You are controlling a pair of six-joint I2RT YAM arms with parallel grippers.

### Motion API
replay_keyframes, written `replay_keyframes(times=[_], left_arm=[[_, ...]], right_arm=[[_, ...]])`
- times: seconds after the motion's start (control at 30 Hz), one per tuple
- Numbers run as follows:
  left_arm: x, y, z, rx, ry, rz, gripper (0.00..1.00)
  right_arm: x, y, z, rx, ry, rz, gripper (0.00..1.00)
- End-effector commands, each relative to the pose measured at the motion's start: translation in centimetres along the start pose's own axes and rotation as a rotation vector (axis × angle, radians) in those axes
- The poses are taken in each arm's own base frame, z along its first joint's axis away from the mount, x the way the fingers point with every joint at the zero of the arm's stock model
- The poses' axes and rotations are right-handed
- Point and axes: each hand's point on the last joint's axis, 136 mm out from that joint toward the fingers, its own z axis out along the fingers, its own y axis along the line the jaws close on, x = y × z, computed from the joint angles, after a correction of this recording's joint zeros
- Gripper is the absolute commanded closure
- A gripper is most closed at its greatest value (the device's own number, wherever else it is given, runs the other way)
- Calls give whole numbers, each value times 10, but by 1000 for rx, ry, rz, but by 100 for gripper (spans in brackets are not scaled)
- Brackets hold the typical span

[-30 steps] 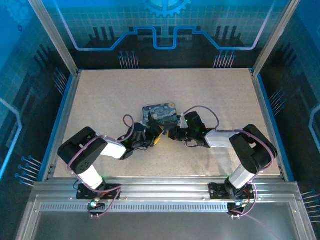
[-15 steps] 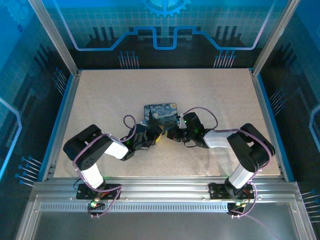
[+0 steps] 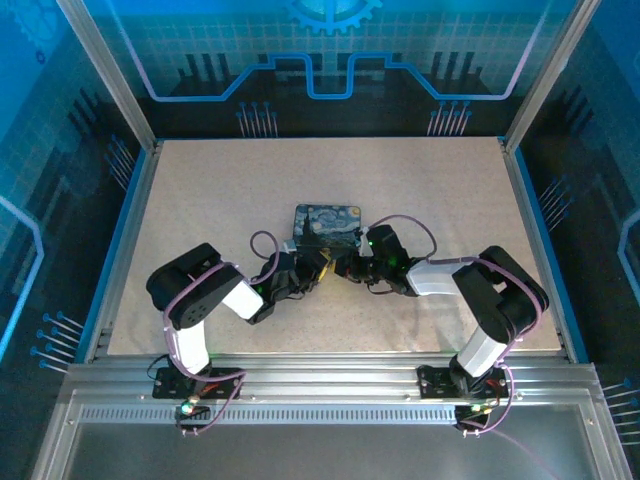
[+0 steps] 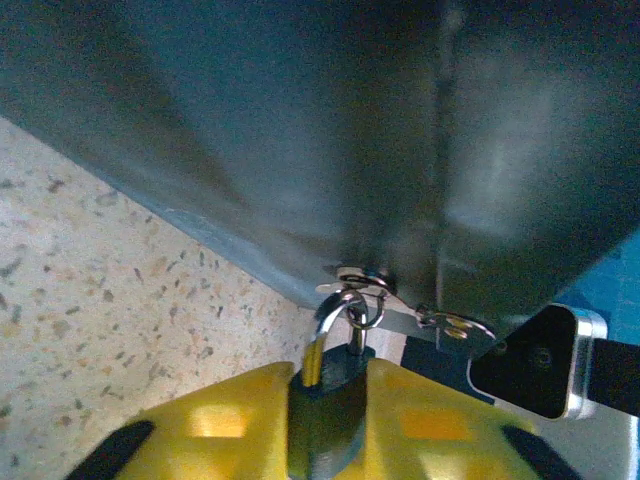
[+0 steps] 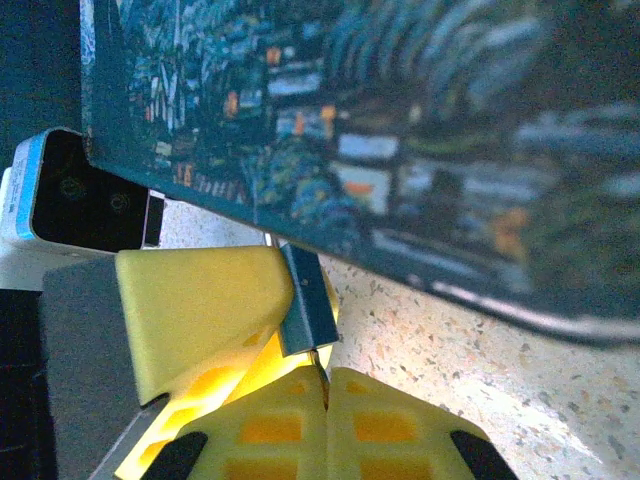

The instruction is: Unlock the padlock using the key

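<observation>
Speckled beige table [image 3: 430,180] inside a blue-lit, metal-framed enclosure. A dark blue swirl-painted tin [image 3: 328,222] lies mid-table. Both arms reach in to its near edge, wrists almost meeting.

Left gripper [image 4: 327,390]: yellow fingers [image 4: 200,430] set narrow, clamped on either side of the padlock [image 4: 325,435]. The dark lock body sits between the pads, shackle end pointing away from the claw. The silvery shackle [image 4: 330,315] stands just ahead of the fingertips and passes through a small metal ring [image 4: 362,280] on the tin's side. The tin wall is directly ahead of and above the claw, blurred.

Right gripper [image 5: 325,390]: fingers pressed fully together, pinching the key [image 5: 320,372]. A thin sliver of it pokes out of the seam between the pads. Directly ahead of this claw the key's tip meets the end of the lock body, which looks grey-blue from this side, with one yellow finger of the left gripper beside it. Can't tell whether the tip is inside the keyhole. The tin's painted face hangs above and beyond the fingertips.
</observation>
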Motion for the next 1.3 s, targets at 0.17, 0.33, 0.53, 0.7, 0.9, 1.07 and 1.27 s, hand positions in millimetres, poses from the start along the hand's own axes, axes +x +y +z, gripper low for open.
replay_keyframes(times=[0.17, 0.33, 0.53, 0.7, 0.9, 1.07, 1.27], left_arm=[[7, -7, 1, 16, 16, 16, 91], [7, -13, -2, 4, 14, 32, 92], [6, -12, -4, -6, 14, 32, 95], [8, -15, -5, -11, 20, 35, 95], [7, -22, -8, -26, 21, 46, 95], [5, -23, -11, -28, 17, 35, 96], [3, -25, -14, -28, 18, 5, 96]], right_arm=[[1, 8, -4, -27, -10, -21, 90], [0, -3, -15, 6, -33, -18, 77], [-2, -10, -32, 11, -56, -46, 62], [-12, -6, -56, 36, -116, -183, 48], [-28, 10, -94, 130, -214, -485, 29], [-40, 37, -118, 127, -311, -700, 15], [-58, 43, -132, 224, -432, -910, 13]])
